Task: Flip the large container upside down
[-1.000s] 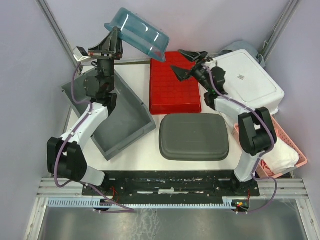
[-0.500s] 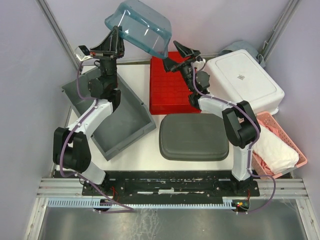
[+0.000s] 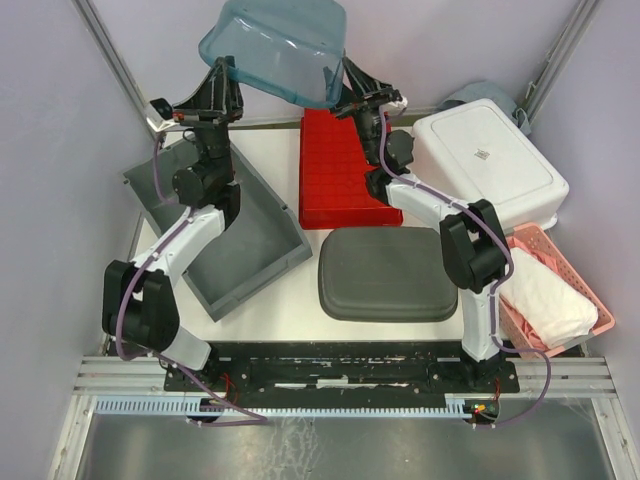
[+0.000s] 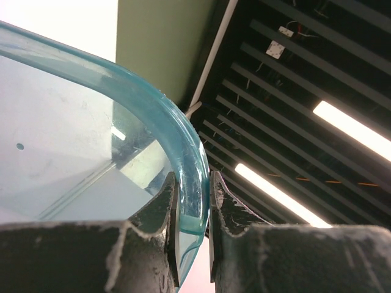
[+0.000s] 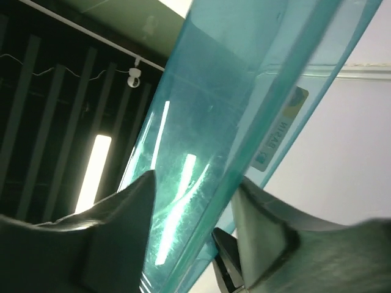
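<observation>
Top external view: the large teal container [image 3: 275, 45] is seen held in the air over the far edge of the tabletop [image 3: 300, 295], tilted with its base turned up toward the camera, above the far end of the red tray [image 3: 345, 185]. Its left rim is pinched tightly between the jaws of the left gripper [image 4: 193, 183], as shown in the left wrist view. The right gripper [image 5: 194, 183] is set astride the opposite rim, its jaws spread apart on either side of the wall and not clamped.
</observation>
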